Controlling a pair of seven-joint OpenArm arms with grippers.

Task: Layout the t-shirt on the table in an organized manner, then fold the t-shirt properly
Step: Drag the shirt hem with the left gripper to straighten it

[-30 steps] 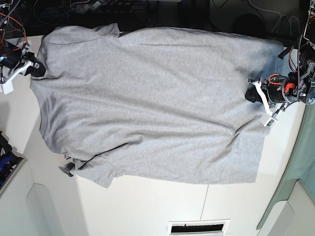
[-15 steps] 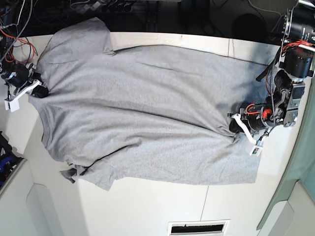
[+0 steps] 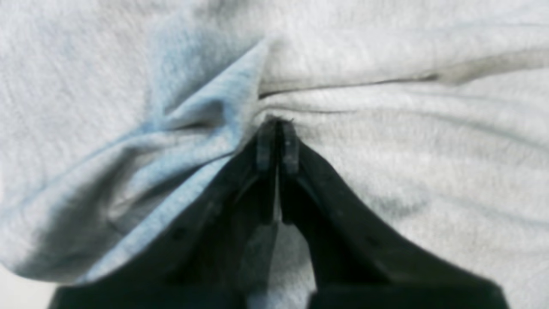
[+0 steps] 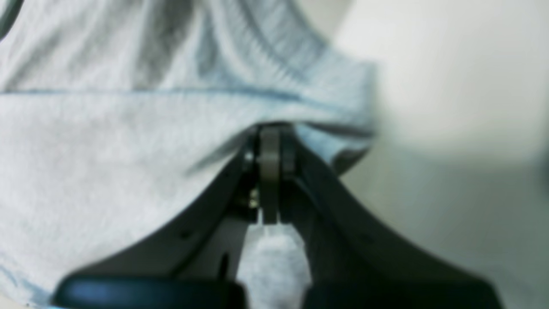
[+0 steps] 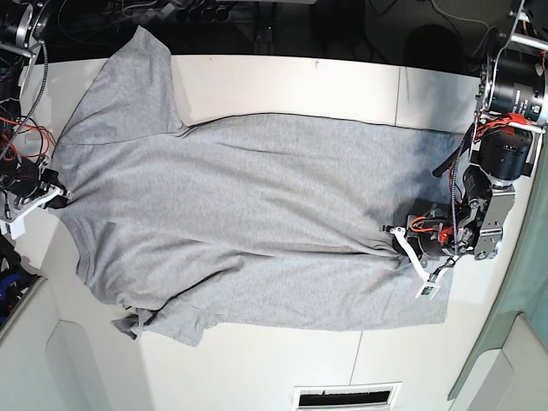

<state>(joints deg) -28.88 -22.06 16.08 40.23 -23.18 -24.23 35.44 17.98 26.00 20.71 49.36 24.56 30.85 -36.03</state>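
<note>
On the white desk [image 5: 282, 77], the grey t-shirt [image 5: 257, 214] lies spread out, held at both ends.

We have our left tool [image 5: 401, 240] pinched shut on a bunched fold near the shirt's hem, and our right tool [image 5: 53, 199] clamped shut on the shirt's edge by the ribbed collar [image 4: 279, 43]. One sleeve [image 5: 128, 86] reaches past the far edge of the desk. We can see no lettering on the upturned side, and no containers are in view.

No legible text, label or number anywhere.
</note>
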